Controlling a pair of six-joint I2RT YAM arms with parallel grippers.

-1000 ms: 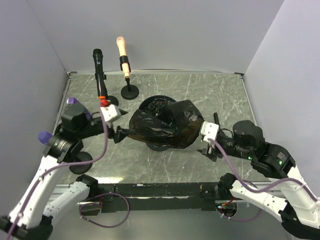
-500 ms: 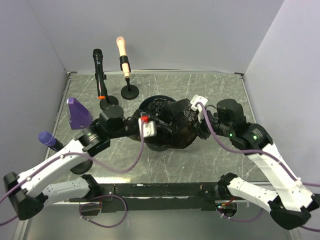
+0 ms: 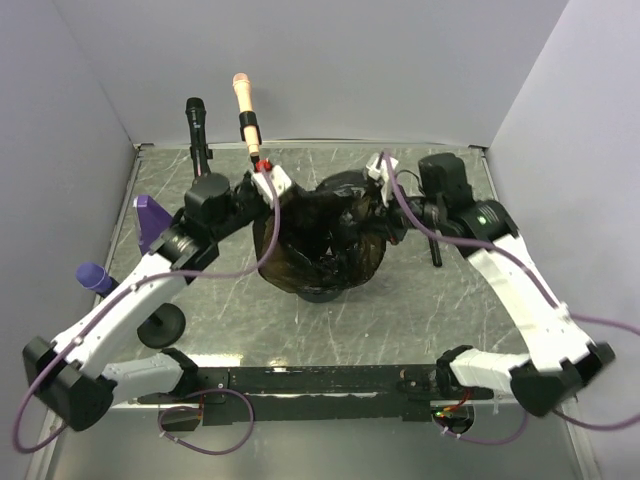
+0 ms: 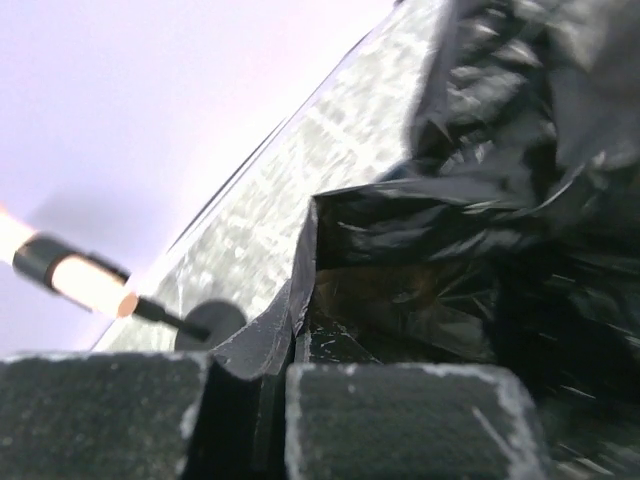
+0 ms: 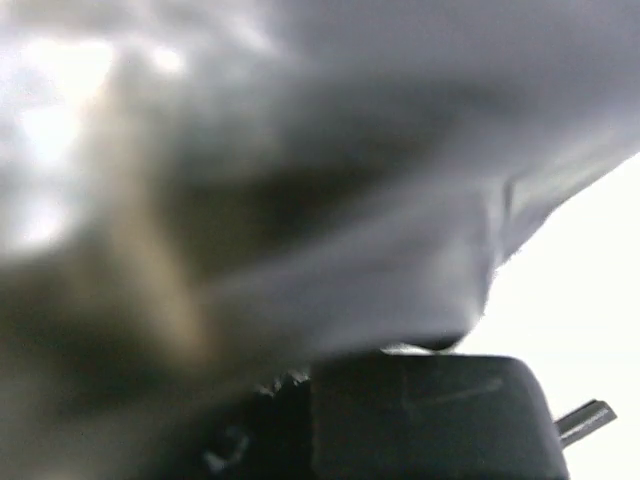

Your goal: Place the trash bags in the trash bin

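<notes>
A black trash bag (image 3: pixel 322 235) hangs stretched between my two grippers over the middle of the table. My left gripper (image 3: pixel 262 207) is shut on the bag's left edge. In the left wrist view a fold of the trash bag (image 4: pixel 480 200) runs down between the pads of the left gripper (image 4: pixel 275 400). My right gripper (image 3: pixel 386 204) holds the bag's right edge. The right wrist view is blurred, with trash bag film (image 5: pixel 300 200) right over the right gripper (image 5: pixel 300 405). The trash bin (image 3: pixel 322 294) is almost wholly hidden under the bag; only a dark bit shows below it.
A black microphone (image 3: pixel 196 118) and a pink microphone (image 3: pixel 243 100) stand on stands at the back left, close behind my left gripper. A purple block (image 3: pixel 150 216) and a purple-tipped microphone (image 3: pixel 95 278) are by the left wall. Walls close three sides.
Both arms swung in from the table's sides, closed on the bag's two edges and moved it toward the back. The bag now hangs taller and narrower.
</notes>
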